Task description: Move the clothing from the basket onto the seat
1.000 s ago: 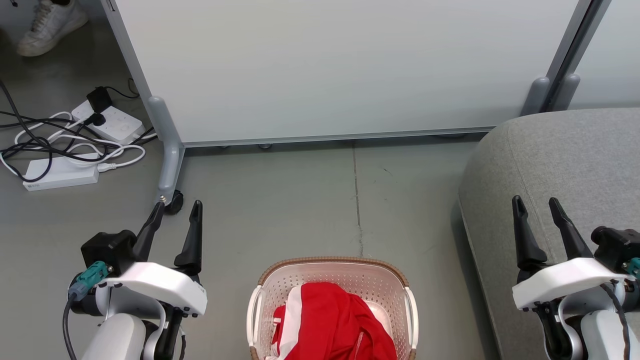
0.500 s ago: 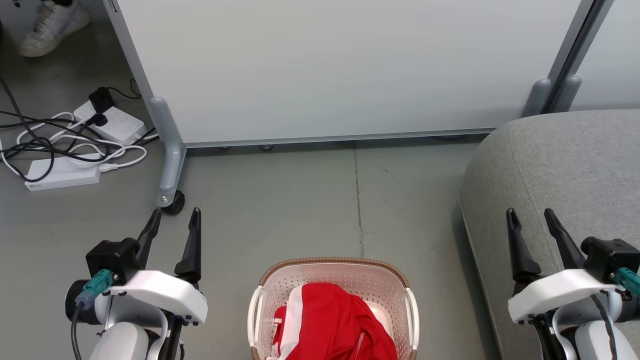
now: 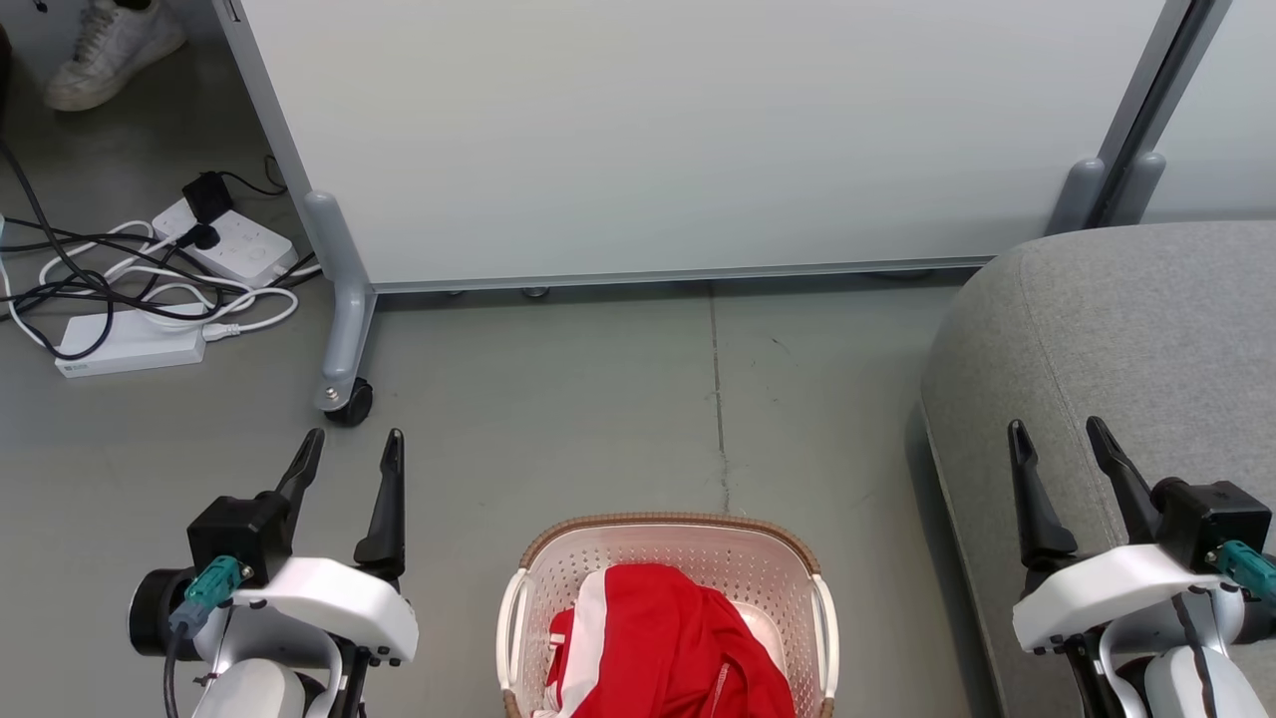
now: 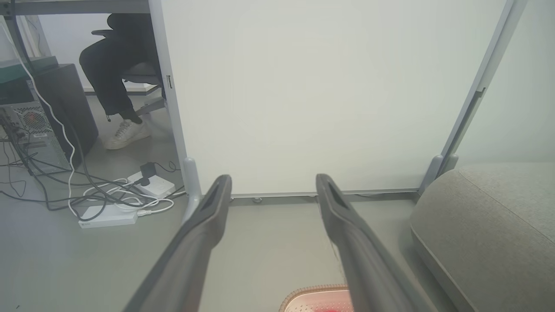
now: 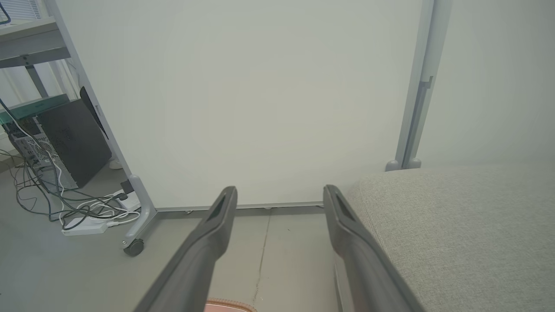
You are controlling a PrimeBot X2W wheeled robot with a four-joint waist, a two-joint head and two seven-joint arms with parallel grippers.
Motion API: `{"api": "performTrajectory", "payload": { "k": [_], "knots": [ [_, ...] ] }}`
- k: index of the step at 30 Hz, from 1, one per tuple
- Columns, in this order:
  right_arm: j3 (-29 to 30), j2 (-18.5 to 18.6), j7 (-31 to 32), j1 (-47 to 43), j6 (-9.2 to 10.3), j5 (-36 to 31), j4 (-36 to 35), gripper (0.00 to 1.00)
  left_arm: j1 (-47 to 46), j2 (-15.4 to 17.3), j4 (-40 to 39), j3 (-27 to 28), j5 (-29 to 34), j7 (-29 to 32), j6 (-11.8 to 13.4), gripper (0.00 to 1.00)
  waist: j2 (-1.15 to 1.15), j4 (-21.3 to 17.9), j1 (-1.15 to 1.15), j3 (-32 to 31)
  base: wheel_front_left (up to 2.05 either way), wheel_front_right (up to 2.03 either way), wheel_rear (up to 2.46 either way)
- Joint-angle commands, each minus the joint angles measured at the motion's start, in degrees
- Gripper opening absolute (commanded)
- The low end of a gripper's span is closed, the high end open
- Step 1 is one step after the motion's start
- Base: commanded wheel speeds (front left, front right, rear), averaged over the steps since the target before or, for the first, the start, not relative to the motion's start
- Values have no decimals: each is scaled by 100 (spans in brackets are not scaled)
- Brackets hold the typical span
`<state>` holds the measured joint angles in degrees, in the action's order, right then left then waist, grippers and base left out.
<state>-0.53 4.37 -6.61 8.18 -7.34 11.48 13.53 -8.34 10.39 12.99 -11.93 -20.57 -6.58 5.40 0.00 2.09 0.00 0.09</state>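
Observation:
Red clothing with a white stripe lies bunched in the cream perforated basket, which stands on the floor at the bottom middle of the head view. Its brown rim peeks in at the bottom of the left wrist view. The grey seat rises to the right of the basket. My left gripper hangs open over bare floor, left of the basket. Open too, my right gripper hovers above the seat's front left part. Nothing sits between either pair of fingers.
A white wheeled partition stands behind the basket, its castor near my left gripper. Power strips and tangled cables lie on the floor at far left. A person's white shoe shows at top left, beside a computer tower.
Both grippers have dropped back toward the bottom of the head view, still open. The view itself has shifted slightly. The clothing and basket lie as before.

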Motion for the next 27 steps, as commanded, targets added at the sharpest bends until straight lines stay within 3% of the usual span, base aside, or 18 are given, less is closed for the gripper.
{"api": "performTrajectory", "payload": {
  "k": [1,14,27],
  "knots": [
    [3,27,-61,-34,-24,-95,-63,100,66,49,-53,0,97,-21,41,100,0,4,0,0,0,0,0],
    [93,-31,-78,-149,-20,-231,-114,100,181,69,-116,-77,336,-65,134,100,0,39,0,-18,0,0,0],
    [112,-55,2,-146,-20,-160,-141,100,149,65,-84,-99,181,-29,163,100,0,36,0,26,0,0,0]
  ]
}}
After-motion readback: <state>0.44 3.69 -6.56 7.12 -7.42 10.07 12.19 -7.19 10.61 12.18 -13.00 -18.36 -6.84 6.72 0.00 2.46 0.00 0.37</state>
